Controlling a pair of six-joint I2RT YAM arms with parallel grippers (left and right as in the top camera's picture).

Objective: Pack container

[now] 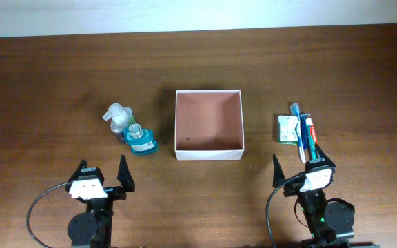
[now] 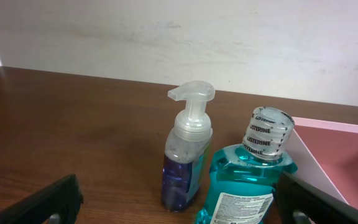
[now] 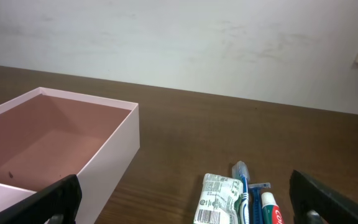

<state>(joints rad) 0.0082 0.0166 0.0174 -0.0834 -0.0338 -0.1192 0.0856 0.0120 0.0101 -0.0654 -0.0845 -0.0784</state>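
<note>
Nothing is packed yet; both grippers are wide open and hold nothing.

The container [image 1: 209, 153] sits in the middle of the table [image 1: 47, 83], open side up, with nothing in it. The left gripper [image 1: 104, 172] has its jaws far apart; the teal bottle [image 1: 142, 140] and the pump bottle [image 1: 118, 118] stand close together just ahead of it, left of the container. The right gripper [image 1: 302, 169] is just as wide; a toothbrush [image 1: 300, 138], a toothpaste tube [image 1: 309, 131] and a small white packet [image 1: 287, 129] lie side by side just ahead of it, right of the container. I think the first pick is the step in hand. Next, one arm needs to reach forward, put its fingers around one thing, squeeze, and lift it over the white wall. The bottles stand so close that one may get knocked.
</note>
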